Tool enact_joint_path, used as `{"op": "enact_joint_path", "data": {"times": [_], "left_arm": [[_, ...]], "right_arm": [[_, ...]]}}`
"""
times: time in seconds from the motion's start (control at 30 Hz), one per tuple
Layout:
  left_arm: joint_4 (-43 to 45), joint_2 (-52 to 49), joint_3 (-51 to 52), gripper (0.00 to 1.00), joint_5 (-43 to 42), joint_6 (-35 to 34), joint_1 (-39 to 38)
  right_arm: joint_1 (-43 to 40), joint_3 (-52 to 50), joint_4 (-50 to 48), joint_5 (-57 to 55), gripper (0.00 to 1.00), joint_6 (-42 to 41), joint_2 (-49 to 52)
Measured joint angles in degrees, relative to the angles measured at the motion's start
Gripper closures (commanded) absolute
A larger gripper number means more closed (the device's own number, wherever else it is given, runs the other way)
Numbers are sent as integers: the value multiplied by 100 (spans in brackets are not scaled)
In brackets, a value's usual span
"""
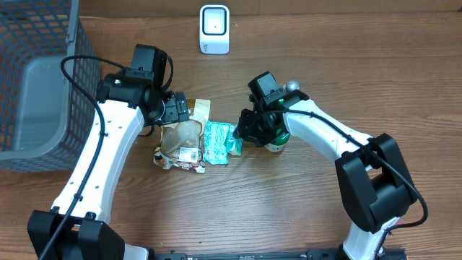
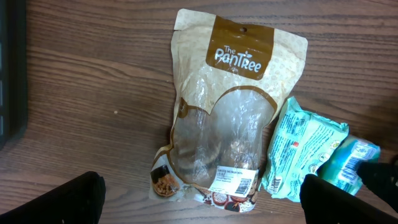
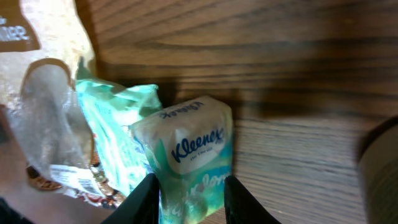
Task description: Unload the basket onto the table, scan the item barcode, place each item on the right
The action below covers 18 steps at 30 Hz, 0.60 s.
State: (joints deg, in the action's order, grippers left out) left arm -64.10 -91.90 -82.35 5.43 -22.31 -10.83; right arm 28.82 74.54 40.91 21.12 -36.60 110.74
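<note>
A small Kleenex tissue pack stands between the fingers of my right gripper, and both black fingers press on its lower sides, just above the wooden table. In the overhead view this gripper sits at the right end of a row of items. Beside the tissue pack lies a mint-green packet, and left of that a tan and clear Pantree pouch with a white barcode label near its bottom edge. My left gripper hovers wide open over the pouch, holding nothing.
A white barcode scanner stands at the table's far edge. A dark wire basket with a grey liner fills the left side. A green and white round object sits under the right arm.
</note>
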Motion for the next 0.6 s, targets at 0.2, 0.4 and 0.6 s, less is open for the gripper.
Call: {"op": "enact_joint_path", "data": {"times": [0.2, 0.4, 0.6], "left_arm": [[2, 0, 0, 0, 0, 0, 0], [0, 0, 0, 1, 0, 0, 0], [0, 0, 0, 0, 0, 0, 0]], "right_arm": [[2, 0, 282, -256, 69, 44, -37], [4, 44, 472, -400, 69, 85, -92], [4, 404, 986, -614, 69, 166, -98]]}}
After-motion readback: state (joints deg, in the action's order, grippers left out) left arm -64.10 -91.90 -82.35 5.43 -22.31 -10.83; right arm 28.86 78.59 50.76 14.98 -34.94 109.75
